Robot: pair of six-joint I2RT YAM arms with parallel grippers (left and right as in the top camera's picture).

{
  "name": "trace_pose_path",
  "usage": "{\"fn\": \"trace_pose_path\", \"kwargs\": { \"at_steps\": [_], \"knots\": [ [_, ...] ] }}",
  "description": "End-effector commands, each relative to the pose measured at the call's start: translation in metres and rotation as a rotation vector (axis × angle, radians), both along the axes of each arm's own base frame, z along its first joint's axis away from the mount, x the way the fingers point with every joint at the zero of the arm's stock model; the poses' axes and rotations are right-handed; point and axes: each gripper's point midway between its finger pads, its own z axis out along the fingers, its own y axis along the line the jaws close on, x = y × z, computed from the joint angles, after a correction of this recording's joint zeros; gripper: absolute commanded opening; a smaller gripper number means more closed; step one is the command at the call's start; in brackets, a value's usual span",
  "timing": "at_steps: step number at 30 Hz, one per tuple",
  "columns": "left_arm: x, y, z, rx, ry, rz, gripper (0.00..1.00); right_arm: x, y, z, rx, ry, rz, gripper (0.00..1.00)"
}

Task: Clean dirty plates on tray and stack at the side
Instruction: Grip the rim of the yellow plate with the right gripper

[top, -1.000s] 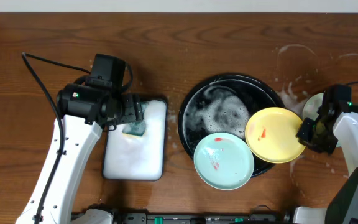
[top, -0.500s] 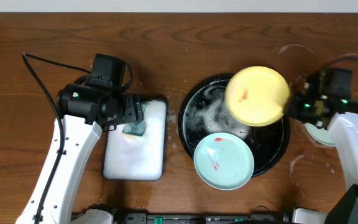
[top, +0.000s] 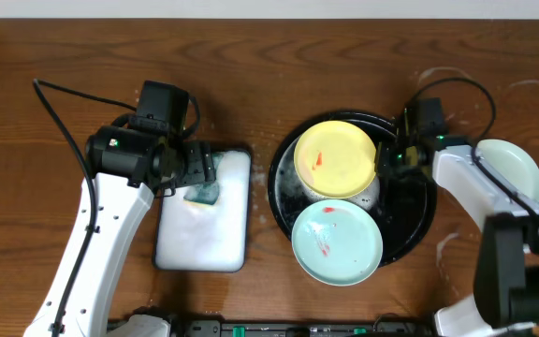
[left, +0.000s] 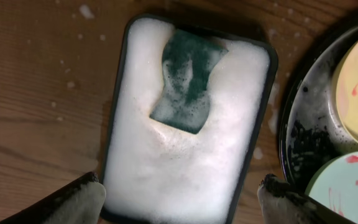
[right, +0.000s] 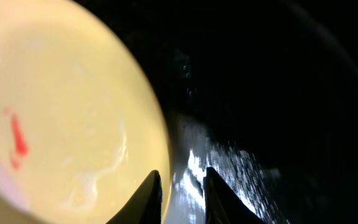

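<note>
Wide brown wooden surface (top: pixel 251 75), wet patches on its right side. On the right sits the round black tray (top: pixel 412 227), suds and water in its bottom. Left of it lies the rectangular black tray (top: pixel 204 234), full of foam, with a dark green sponge (left: pixel 188 81) half sunk at its far end.

In the round tray's far half lies the yellow plate (top: pixel 335 159), one red smear on it. A mint plate (top: pixel 337 241), red-smeared too, overlaps the tray's near rim. A second mint plate (top: pixel 513 164) rests on the surface, right of the tray, partly under the right arm.

The left pincer (left: pixel 180 202) hangs released above the foam, fingers wide apart. The right pincer (right: pixel 180 186) is down at the yellow plate's right edge, fingers close together; whether they grasp the rim, I cannot tell.
</note>
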Motion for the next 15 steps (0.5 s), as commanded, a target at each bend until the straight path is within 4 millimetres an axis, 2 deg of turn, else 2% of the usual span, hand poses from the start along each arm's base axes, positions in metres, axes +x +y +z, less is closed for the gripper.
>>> {"fn": "trace_pose_path", "kwargs": {
  "at_steps": [1,3,5,9,15],
  "knots": [
    [-0.001,0.003,0.002,0.011,-0.008,0.0,0.83,0.014,0.001,0.062,-0.059,-0.176,0.175,0.27],
    [-0.001,0.003,0.002,0.011,-0.008,0.001,0.83,0.012,0.001,0.074,-0.085,-0.212,0.244,0.27],
    [-0.001,0.003,0.002,0.011,-0.008,0.001,0.83,0.011,0.001,0.075,-0.099,-0.223,0.277,0.27],
    [-0.001,0.003,0.002,0.011,-0.008,0.0,0.83,0.017,0.001,0.06,-0.112,-0.225,0.294,0.29],
    [0.007,0.0,0.005,-0.006,-0.042,0.006,0.83,0.02,0.003,0.02,-0.106,-0.141,0.304,0.29]
  ]
}}
